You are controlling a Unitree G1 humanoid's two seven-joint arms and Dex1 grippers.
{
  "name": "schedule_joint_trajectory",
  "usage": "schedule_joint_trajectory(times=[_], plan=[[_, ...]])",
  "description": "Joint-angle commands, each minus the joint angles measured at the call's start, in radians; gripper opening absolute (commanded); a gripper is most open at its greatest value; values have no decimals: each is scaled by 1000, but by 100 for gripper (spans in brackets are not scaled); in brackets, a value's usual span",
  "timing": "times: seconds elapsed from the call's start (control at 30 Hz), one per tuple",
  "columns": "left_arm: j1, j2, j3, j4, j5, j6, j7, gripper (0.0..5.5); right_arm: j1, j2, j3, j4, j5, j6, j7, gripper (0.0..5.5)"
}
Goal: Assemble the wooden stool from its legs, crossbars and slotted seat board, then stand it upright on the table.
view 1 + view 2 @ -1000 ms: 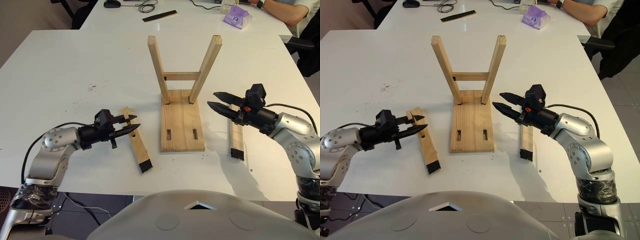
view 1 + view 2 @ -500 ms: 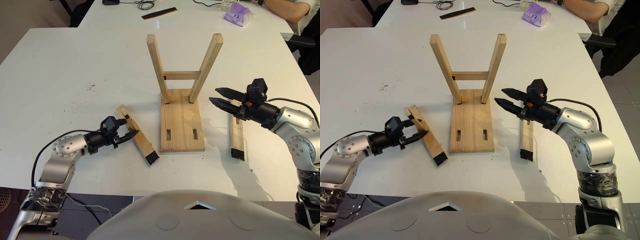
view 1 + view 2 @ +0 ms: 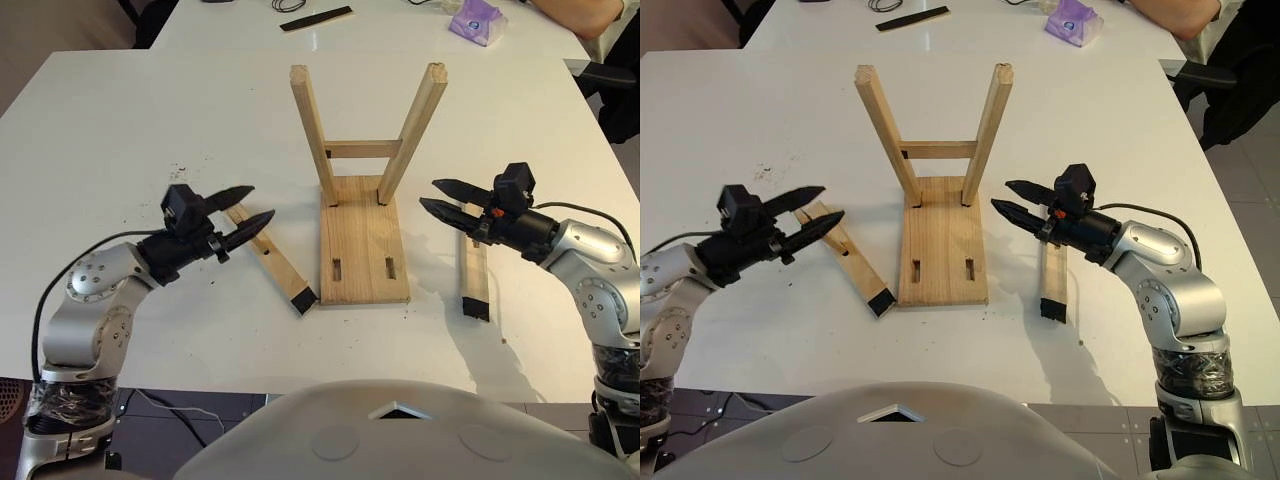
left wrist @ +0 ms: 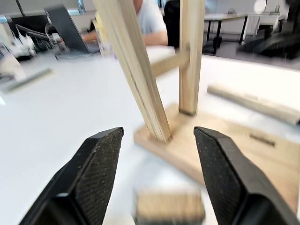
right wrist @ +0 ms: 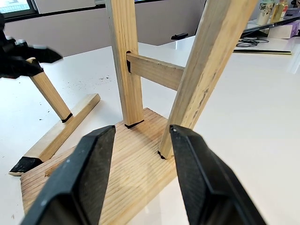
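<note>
Left of seat: left gripper spread wide, empty, leg below tips. Right of seat: right gripper wide, empty, above second leg.

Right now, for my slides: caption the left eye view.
Open left gripper and open right gripper flank the half-built, upturned stool.

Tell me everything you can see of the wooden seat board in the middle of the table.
The seat board is a flat rectangular plank of pale wood with lengthwise grain, lying flat on the white table. Two legs, joined by a crossbar, stand in its far end, splaying outward. Two small empty slots sit near its near end. A loose leg with a dark tip ends just beside its near left corner.
</note>
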State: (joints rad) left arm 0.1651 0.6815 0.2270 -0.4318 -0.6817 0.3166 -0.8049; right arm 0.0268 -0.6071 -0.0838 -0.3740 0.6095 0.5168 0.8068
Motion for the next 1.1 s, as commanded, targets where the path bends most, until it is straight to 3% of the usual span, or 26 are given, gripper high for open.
schedule_joint_trajectory(times=[0.03, 0.23, 0.63, 0.8, 0.93, 1.1], plan=[[-94, 36, 67, -89, -146, 125, 63, 279, 13, 2, -15, -16, -4, -7, -11, 213], [-257, 28, 108, -92, -303, 269, 231, 279, 19, 9, -9, -24, -5, -9, -17, 213], [-244, 49, 105, -143, -331, 328, 213, 279, 45, 17, -9, -48, -2, -11, -33, 213], [-95, -16, -103, 13, -70, 193, 115, 279, 40, 24, 4, -33, -11, -13, -34, 213], [-133, -110, -224, 157, 63, 104, 122, 279, 10, 22, 22, -3, -22, -14, -24, 213], [-240, -66, -52, -50, -143, 177, 174, 279, -2, 12, 14, 2, -19, -10, -4, 213]])
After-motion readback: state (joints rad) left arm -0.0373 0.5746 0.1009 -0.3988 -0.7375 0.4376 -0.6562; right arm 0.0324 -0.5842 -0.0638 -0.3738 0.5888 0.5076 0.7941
